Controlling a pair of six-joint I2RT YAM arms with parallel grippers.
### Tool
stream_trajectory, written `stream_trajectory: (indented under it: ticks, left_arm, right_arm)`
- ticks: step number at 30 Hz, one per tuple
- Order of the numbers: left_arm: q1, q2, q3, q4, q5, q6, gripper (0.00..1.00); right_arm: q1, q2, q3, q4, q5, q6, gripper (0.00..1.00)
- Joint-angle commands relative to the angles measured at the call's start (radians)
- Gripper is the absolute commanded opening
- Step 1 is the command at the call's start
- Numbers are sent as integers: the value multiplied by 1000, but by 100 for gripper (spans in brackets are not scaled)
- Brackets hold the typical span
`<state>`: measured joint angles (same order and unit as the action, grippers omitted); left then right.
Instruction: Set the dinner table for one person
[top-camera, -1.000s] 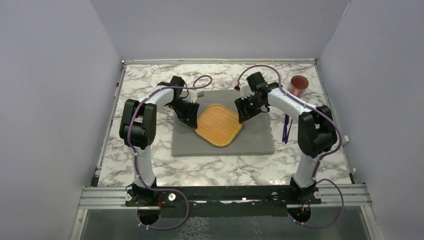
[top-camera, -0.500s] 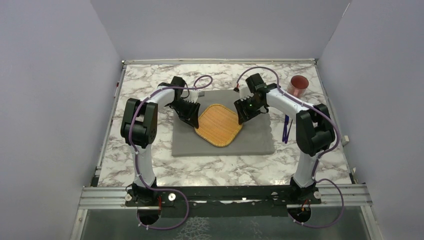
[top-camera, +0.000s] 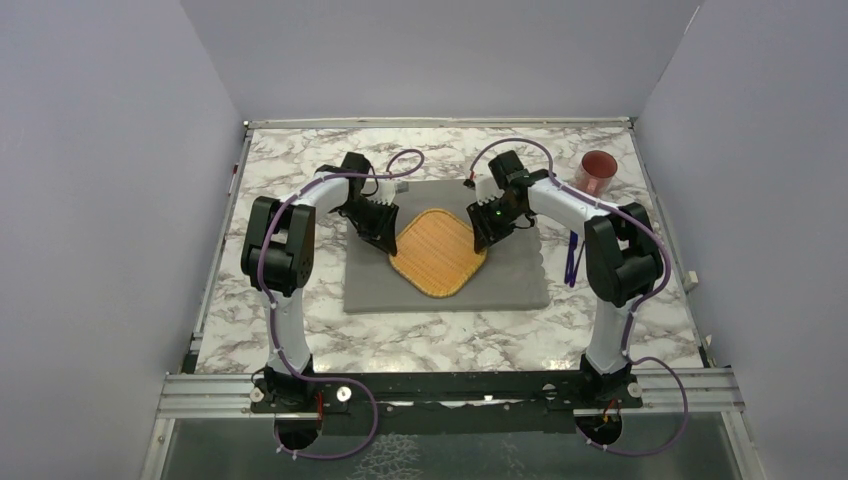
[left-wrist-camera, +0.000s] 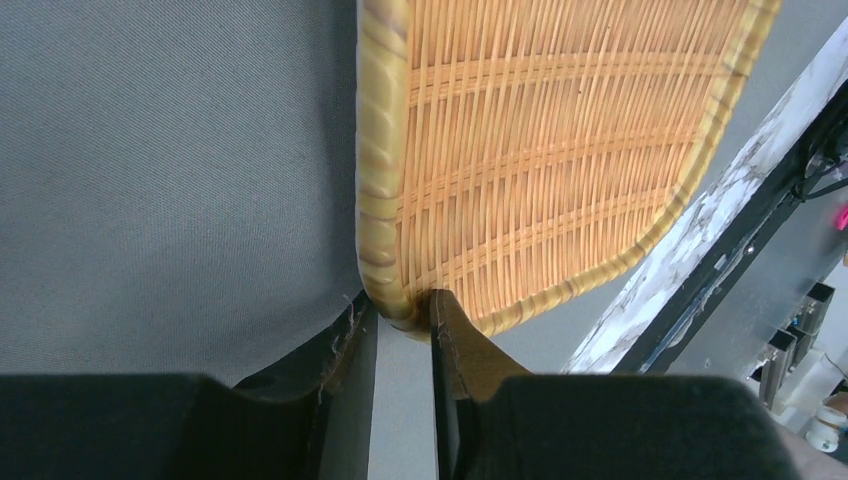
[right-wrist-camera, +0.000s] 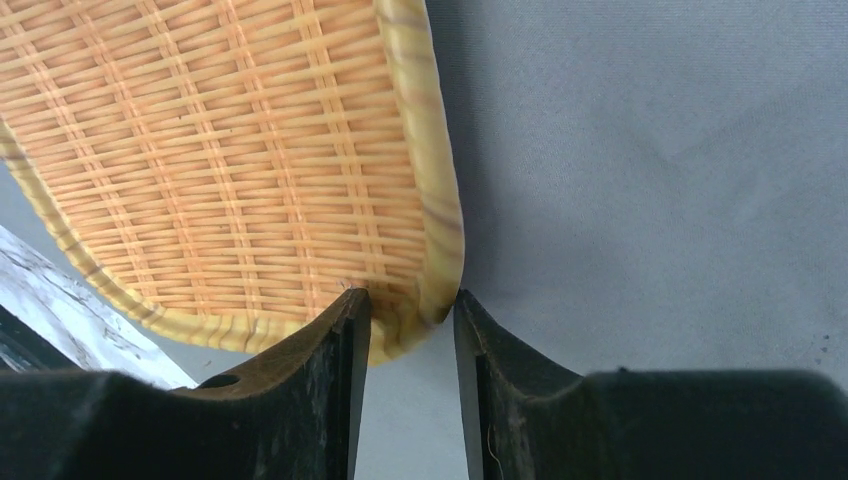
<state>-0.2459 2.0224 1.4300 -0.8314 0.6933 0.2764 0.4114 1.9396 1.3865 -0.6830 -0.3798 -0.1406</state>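
The woven tray (top-camera: 437, 250), on the grey placemat (top-camera: 510, 280) in the middle of the desk (top-camera: 300, 150), looks light and stiff (its rounded rim maybe slippery), and the left gripper (left-wrist-camera: 403, 330) pinches that rim narrowly at one corner while the right gripper is still closing on the opposite corner, a sensible hold.

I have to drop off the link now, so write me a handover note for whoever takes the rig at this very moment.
Left gripper: shut on one corner rim of the woven tray.
Right gripper: still closing on the opposite corner.
Things: tray on the grey placemat, turned corner-on, mid dinner table; red cup far right; thin purple item on the marble right of the placemat.
Done: placemat laid, tray on it.
Left: square the tray, release, then likely bring cup and purple item over.
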Motion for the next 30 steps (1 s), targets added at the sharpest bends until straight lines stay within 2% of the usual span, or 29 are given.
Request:
stream_trajectory:
  ticks: [1, 3, 12, 30]
  left_arm:
    - [-3, 10, 23, 11, 29, 9, 21]
    - [-3, 11, 33, 12, 29, 6, 19]
    - [-3, 12, 83, 11, 31, -8, 18]
    - [-3, 48, 156, 12, 26, -20, 18]
  right_arm:
    - [-2, 4, -20, 14, -40, -9, 37]
    - [-1, 1, -24, 9, -43, -11, 32]
    - [-1, 1, -21, 0, -46, -14, 24]
    - [-2, 34, 57, -10, -55, -3, 21]
